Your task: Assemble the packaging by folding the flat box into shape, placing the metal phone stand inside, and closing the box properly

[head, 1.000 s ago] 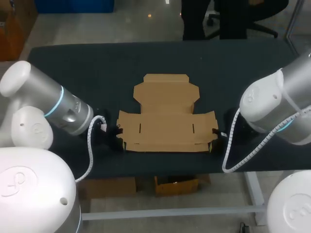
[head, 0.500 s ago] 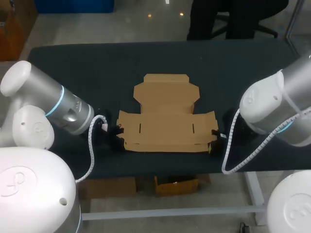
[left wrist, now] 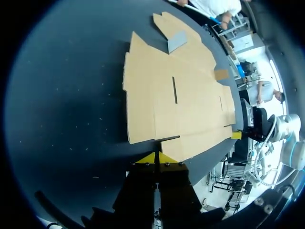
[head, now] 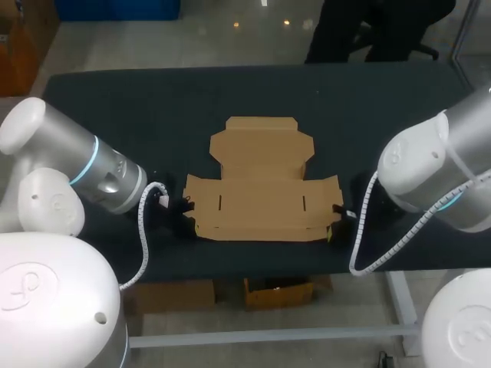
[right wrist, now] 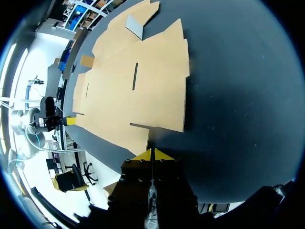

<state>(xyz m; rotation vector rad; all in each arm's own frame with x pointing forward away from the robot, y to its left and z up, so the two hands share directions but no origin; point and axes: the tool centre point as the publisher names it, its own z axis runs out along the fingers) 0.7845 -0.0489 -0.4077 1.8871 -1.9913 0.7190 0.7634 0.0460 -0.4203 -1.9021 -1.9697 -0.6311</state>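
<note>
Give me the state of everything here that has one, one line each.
Cardboard box: unfolded, lying flat, not yet folded.
Left gripper: shut, tips by the box's edge.
Right gripper: shut, tips by the box's edge on the opposite side.

Box (head: 261, 195) tan; table (head: 153, 100) black; fingers (left wrist: 147, 160) yellow-tipped; arms (head: 65, 146) white.

White-and-silver arms (head: 84, 165) with pale blue joint rings, coiled white cables (head: 143, 230), black tools (left wrist: 156, 158) tipped yellow.
</note>
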